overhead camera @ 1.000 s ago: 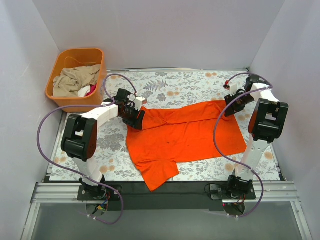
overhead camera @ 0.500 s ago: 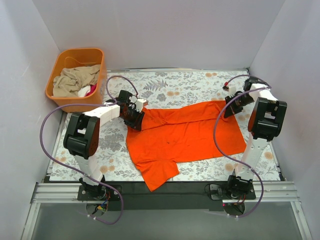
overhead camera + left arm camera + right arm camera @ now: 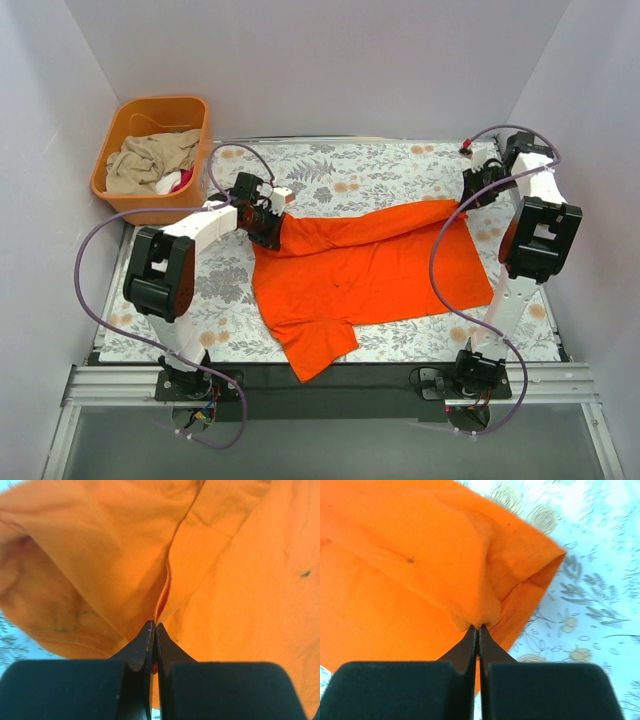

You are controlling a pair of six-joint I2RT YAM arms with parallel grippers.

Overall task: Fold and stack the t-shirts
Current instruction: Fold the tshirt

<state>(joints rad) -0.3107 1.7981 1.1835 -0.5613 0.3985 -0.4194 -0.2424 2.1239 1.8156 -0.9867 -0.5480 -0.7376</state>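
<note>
The orange-red t-shirt (image 3: 370,270) is lying across the middle of the floral tablecloth (image 3: 370,175), leaving bare strips showing along the far edge, down the left side and at the near right. Its far edge is being held taut between the pinching left gripper (image 3: 275,222) and right gripper (image 3: 462,200). The left arm (image 3: 185,235) and its purple cable (image 3: 79,275) are hanging over the left strip, and the right arm (image 3: 528,245) is standing over the right edge. The orange tub (image 3: 165,100) of clothes is sitting just past the far left corner, with the white walls (image 3: 330,60) closing in the far, left and right sides.
</note>
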